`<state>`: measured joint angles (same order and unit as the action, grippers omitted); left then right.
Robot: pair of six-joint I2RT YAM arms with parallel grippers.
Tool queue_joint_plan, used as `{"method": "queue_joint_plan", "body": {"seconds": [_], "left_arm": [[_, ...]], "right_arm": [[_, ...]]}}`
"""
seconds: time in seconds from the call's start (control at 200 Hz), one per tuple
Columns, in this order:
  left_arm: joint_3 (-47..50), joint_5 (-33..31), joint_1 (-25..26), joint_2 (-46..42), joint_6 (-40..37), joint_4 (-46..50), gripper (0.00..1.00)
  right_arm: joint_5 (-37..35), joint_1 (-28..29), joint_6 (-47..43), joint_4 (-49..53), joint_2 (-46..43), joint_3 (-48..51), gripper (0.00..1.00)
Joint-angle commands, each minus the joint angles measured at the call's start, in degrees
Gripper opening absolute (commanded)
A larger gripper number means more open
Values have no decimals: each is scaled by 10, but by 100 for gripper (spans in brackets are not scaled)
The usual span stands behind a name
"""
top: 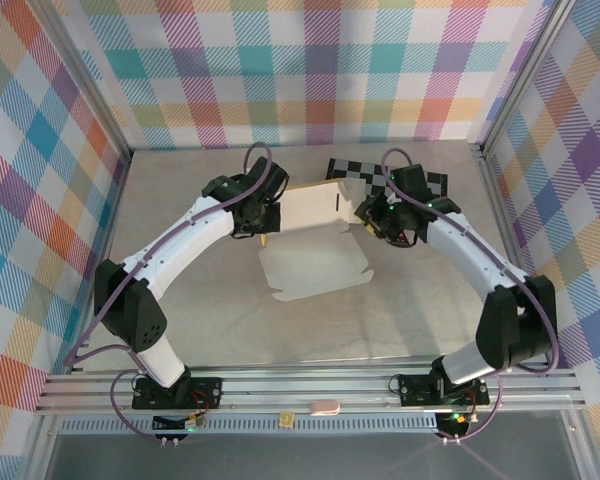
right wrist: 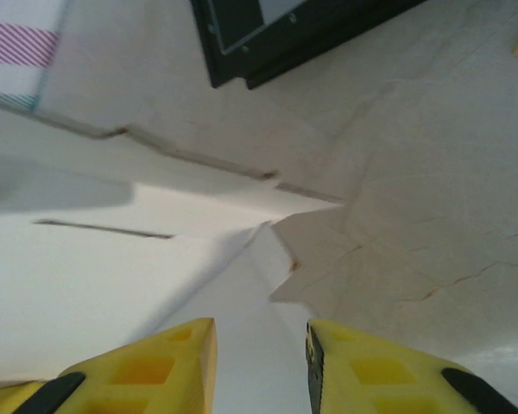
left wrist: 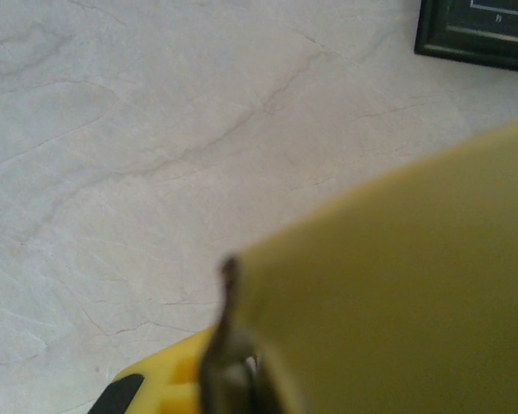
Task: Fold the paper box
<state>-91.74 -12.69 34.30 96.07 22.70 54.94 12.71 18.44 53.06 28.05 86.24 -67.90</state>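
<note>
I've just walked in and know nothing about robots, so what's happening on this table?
Two robot arms are folding a paper box from a flat cut sheet. The left pincer is clamped on the edge of a panel raised off the table. The right pincer is open by a corner of the sheet, gripping nothing. Most of the sheet lies flat.

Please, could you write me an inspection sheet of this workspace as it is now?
Surface: pale veined table top.
Job's things: mustard-yellow thin cardboard paper box, a die-cut sheet lying pale side up, far part lifted between the grippers.
Clutter: black-and-white checkered board behind the sheet; small pale object on the aluminium front rail.
Grippers: left gripper shut on the paper box; right gripper open above it.
Cables: purple cables along both arms.
Surroundings: colourful plaid walls.
</note>
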Motion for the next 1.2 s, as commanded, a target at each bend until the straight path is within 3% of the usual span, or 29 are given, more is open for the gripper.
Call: {"method": "queue_joint_plan", "body": {"seconds": [0.0, 0.26, 0.77, 1.195], "left_arm": [[-22, 16, 1, 0, -13, -11, 0], [-26, 26, 1, 4, -16, -11, 0], [-29, 32, 1, 10, -17, -12, 0], [-26, 35, 1, 5, -17, -11, 0]], "right_arm": [[2, 3, -80, 17, 22, -30, 36], [-1, 9, -96, -20, 60, -32, 38], [2, 33, -77, -37, 84, -49, 25], [-48, 76, -160, 33, 95, -109, 26]]}}
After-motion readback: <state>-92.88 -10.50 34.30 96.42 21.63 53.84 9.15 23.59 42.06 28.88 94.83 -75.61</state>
